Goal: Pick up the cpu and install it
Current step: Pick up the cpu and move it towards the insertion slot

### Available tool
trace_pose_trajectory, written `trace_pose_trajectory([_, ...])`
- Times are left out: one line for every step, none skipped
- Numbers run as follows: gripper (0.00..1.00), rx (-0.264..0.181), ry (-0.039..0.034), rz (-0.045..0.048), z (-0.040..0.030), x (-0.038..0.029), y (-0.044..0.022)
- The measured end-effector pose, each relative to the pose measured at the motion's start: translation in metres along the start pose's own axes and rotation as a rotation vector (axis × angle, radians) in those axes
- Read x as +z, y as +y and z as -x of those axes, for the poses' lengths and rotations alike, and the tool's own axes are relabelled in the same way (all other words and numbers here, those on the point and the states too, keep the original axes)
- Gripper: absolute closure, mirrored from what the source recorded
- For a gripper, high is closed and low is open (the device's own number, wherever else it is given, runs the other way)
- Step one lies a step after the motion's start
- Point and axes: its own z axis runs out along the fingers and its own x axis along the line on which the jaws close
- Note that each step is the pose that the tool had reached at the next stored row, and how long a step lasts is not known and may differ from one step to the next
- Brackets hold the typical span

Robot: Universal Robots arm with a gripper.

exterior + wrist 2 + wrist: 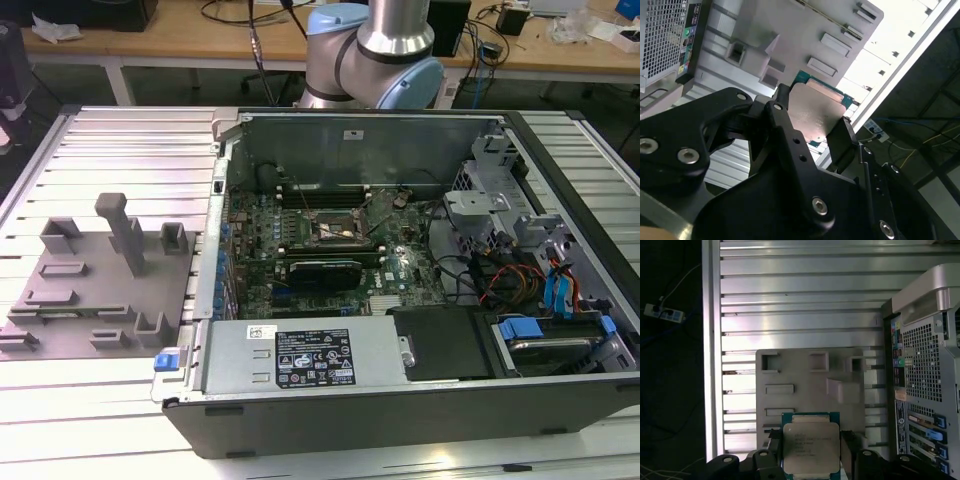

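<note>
While clamped, cpu (810, 446) sits inside end effector (810, 452).

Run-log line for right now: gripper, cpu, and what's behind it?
gripper: shut on cpu | cpu: clamped by its edges, metal top facing first wrist camera | behind: grey fixture plate, computer case beside it

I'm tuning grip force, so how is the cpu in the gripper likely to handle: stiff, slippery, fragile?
Probably stiff: the cpu lies flat and unbent in the gripper, pinched at opposite edges. Its smooth metal lid looks slippery, so it may slide in that grip. Thin, with a green board rim, it is likely light but fragile.
</note>
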Motion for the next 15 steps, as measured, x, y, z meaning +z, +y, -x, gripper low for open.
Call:
trace_pose_trajectory([0.45, 0.0, 0.0, 0.0, 0.0015, 0.0, 0.0])
trace_pose_trajectory([0.45, 0.0, 0.0, 0.0, 0.0035, 0.0001, 0.0001])
trace_pose_trajectory([0.45, 0.0, 0.0, 0.0, 0.0052, 0.0001, 0.0002])
trace_pose_trajectory([0.45, 0.0, 0.0001, -0.0001, 0.0074, 0.0001, 0.0003])
trace_pose_trajectory([0.45, 0.0, 0.0001, -0.0001, 0.0091, 0.0002, 0.0003])
trace_pose_trajectory([0.45, 0.0, 0.0001, -0.0001, 0.0113, 0.0002, 0.0004])
trace_pose_trajectory([0.45, 0.0, 0.0001, 0.0, 0.0129, 0.0003, 0.0005])
trace_pose_trajectory([0.45, 0.0, 0.0001, 0.0, 0.0151, 0.0003, 0.0005])
trace_pose_trajectory([0.45, 0.0, 0.0001, 0.0, 0.0168, 0.0004, 0.0006])
trace_pose_trajectory([0.45, 0.0, 0.0001, -0.0001, 0.0188, 0.0004, 0.0006])
trace_pose_trajectory([0.45, 0.0, 0.0, 0.0, 0.0203, 0.0004, 0.0006])
trace_pose_trajectory([0.45, 0.0, 0.0001, -0.0001, 0.0224, 0.0005, 0.0007])
trace_pose_trajectory([0.45, 0.0, 0.0001, 0.0, 0.0236, 0.0005, 0.0007])
trace_pose_trajectory([0.45, 0.0, 0.0001, 0.0, 0.0246, 0.0005, 0.0008])
trace_pose_trajectory([0.45, 0.0, 0.0001, 0.0, 0.0254, 0.0005, 0.0008])
